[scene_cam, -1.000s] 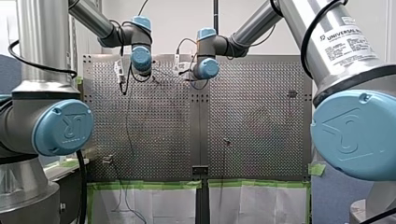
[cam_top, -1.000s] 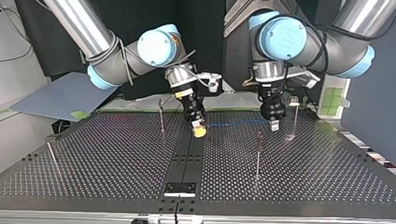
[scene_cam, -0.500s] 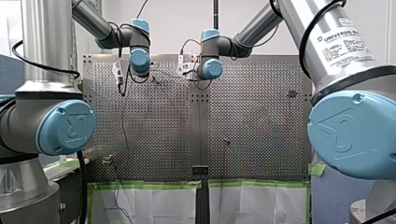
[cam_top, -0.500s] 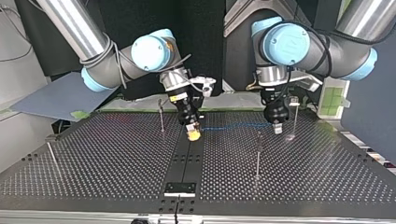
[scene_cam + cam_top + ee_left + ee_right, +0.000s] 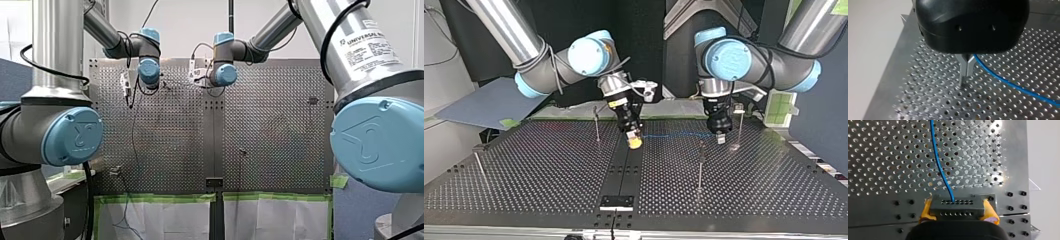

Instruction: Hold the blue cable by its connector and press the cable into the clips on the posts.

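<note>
**Top view.** My right gripper [image 5: 635, 142] hung over the middle seam of the perforated bench [image 5: 549, 170]. My left gripper [image 5: 720, 138] was at its 3 o'clock, also just above the surface. The blue cable [image 5: 674, 134] ran nearly level between them. A thin post [image 5: 700, 162] stood at the left gripper's 7 o'clock and a second post [image 5: 739, 125] at its 3 o'clock.

**Right wrist view.** The yellow-padded fingers [image 5: 926, 209] clamped the grey connector [image 5: 957, 207] by its two ends, and the cable left it straight ahead.

**Left wrist view.** The metal fingers [image 5: 964, 67] met at their tips. The cable emerged just beside them; whether they pinched it could not be told.
</note>
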